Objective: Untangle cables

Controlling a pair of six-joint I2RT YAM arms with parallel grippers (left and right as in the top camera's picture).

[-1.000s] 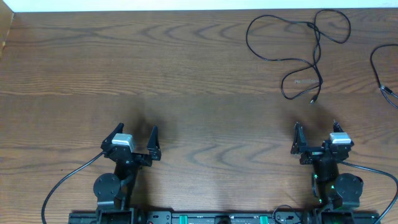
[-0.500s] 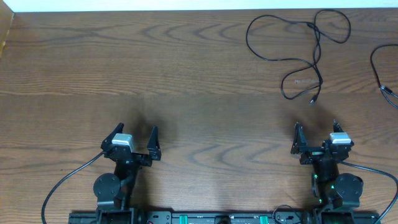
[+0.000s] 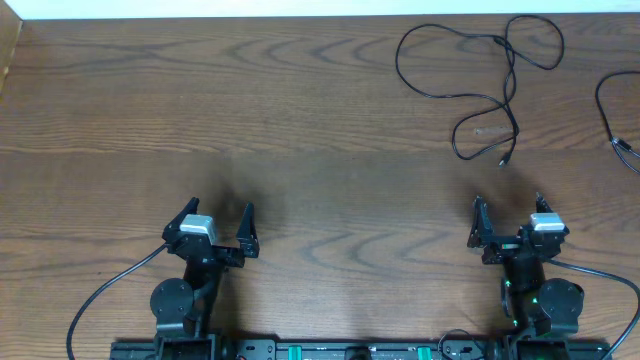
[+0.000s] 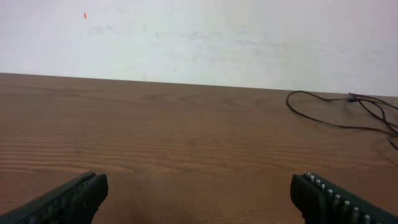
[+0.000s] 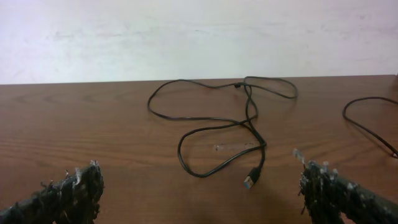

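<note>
A thin black cable [image 3: 478, 98] lies in loose crossing loops at the table's back right, and its plug [image 3: 505, 159] points toward the near edge. The right wrist view shows the same cable [image 5: 217, 127] with a blue-tipped plug [image 5: 250, 180] just ahead. Another black cable [image 3: 612, 122] curves in at the right edge. My right gripper [image 3: 510, 222] stands open near the front right, well short of the plug, with nothing between its fingers. At the front left my left gripper [image 3: 217, 222] is open and empty too. In the left wrist view, the cable [image 4: 339, 115] shows far off at the right.
A white wall [image 3: 300, 8] runs behind the brown wooden table [image 3: 300, 130]. Thicker black leads [image 3: 105, 290] curve outward from both grippers toward the front corners. A raised lip [image 3: 12, 50] borders the table's back left corner.
</note>
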